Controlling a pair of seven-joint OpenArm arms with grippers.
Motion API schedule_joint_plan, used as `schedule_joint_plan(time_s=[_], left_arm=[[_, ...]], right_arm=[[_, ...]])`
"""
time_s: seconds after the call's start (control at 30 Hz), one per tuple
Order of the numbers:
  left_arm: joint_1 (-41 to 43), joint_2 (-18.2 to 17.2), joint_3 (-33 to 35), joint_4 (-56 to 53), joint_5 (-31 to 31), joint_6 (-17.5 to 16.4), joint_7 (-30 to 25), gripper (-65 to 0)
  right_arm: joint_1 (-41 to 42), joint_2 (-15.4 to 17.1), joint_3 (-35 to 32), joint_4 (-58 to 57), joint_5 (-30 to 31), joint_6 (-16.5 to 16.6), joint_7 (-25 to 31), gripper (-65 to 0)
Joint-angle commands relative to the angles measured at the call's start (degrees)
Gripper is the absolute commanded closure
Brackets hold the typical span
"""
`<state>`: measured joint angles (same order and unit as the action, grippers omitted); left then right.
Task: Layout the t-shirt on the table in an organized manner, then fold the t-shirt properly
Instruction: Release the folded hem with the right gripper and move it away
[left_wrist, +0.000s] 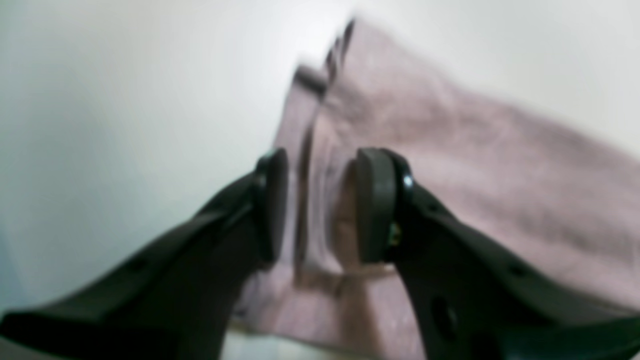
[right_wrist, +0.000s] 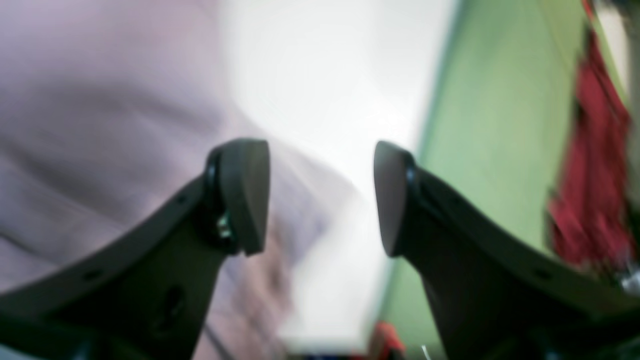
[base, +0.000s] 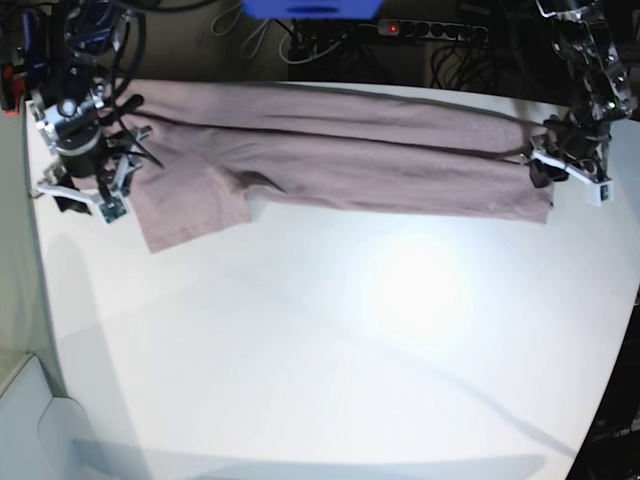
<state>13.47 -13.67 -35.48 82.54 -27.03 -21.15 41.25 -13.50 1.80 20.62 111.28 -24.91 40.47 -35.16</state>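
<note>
— Well, where do we see the t-shirt (base: 340, 150) lying?

— We see it stretched in a long band across the far part of the worktop (base: 330, 340), running from the left edge of the scene almost to the right edge, with one sleeve flap spread nearer on the left.

— And our hands?

— Our left hand (left_wrist: 320, 205), at the right end of the band in the base view, has its two dark fingers parted with folded cloth edges standing between them. The pads do not press together, so we call it released around the cloth; whether a pad touches the fabric we cannot tell, as the wrist view is blurred. Our right hand (right_wrist: 320, 195), at the left end of the band, is spread wide. The shirt lies behind and beside its left finger (right_wrist: 245, 195), and bare white worktop shows in the gap. It holds nothing.

— What of the materials?

— We see soft, wrinkly cloth of dusty mauve-pink, plain, layered in long folds. The worktop is smooth, white and slightly glossy. The fingers are dark and matte with flat pads.

— Any writing?

— We can read none on the shirt.
</note>
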Motion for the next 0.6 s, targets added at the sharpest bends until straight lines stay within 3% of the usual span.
schedule_joint_plan(time_s=[0.0,0.17,0.57], left_arm=[[-0.5,-1.1,-0.7,0.8,-0.8,-0.1,-0.2,-22.5],[-0.6,-1.0,-3.5,1.3,-1.1,-0.2,1.0,-22.5],[-0.5,-1.1,-3.6,0.9,-0.7,-0.2,1.0,-22.5]], right_arm=[[1.9,0.0,-0.9,-0.2,-0.3,-0.5,-0.5,-35.6],[11.5,-0.5,-3.3,-9.2,-0.3,-0.5,-7.6,-37.2],[23.9,-0.5,-3.3,-29.9,-0.3,-0.5,-8.0,-36.9]])
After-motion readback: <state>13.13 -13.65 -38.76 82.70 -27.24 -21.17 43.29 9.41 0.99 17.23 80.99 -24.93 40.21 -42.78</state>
